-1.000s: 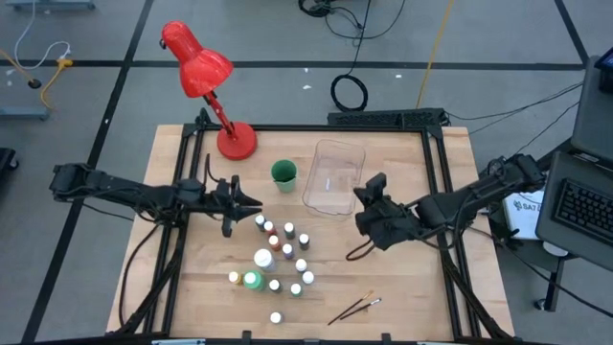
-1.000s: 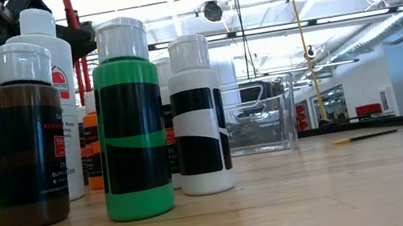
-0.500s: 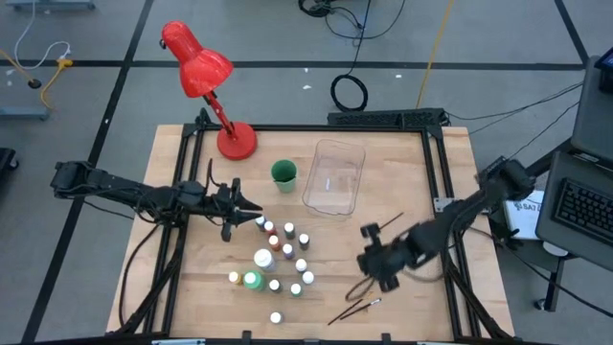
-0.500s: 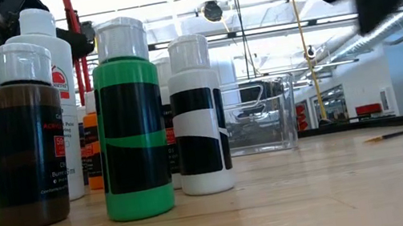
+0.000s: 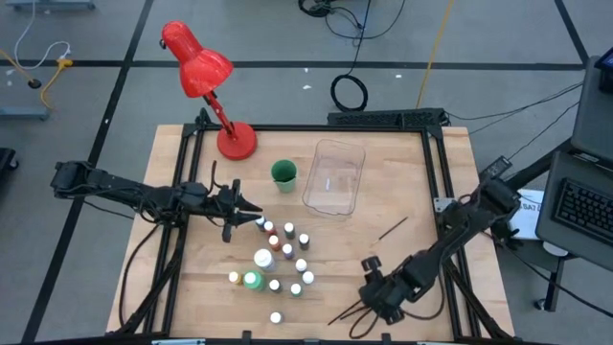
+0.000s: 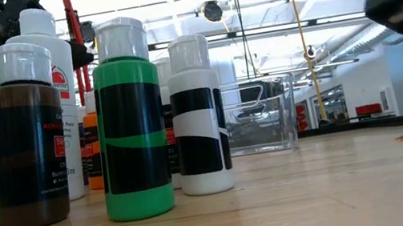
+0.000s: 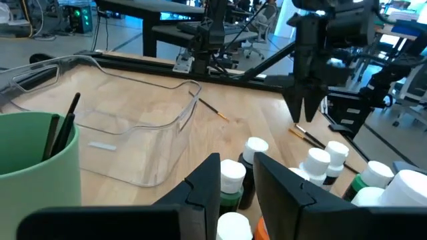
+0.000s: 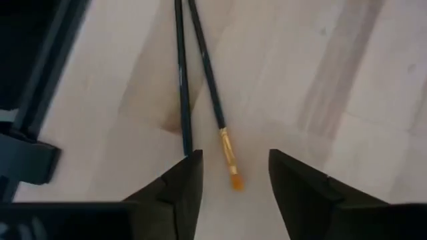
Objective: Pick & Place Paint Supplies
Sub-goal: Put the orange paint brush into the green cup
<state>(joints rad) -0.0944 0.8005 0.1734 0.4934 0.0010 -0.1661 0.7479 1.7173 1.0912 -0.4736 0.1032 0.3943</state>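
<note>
1. Paint bottles [image 5: 278, 254] stand clustered mid-surface. From above we count twelve tiny white-capped ones and two bigger ones, white [image 5: 262, 258] and green [image 5: 252, 280].
2. Brushes: three lie on the surface. One [image 5: 391, 229] lies alone near the clear tray [image 5: 335, 177]. A pair [image 8: 207, 73] lies at the near edge, partly covered from above by the right arm.
3. The right claw [image 8: 230, 177] is released, and it hovers straddling that pair's bristle ends.
4. The left claw [image 7: 237, 183] hangs at the cluster's far edge, slightly parted. A white cap shows in the gap, and we see nothing gripped.
5. Two dark handles stick out of the green cup [image 7: 33, 167], their tips hidden inside.
6. The low view shows only a few bottles. The big green one is cut off at the picture's edge.
</note>
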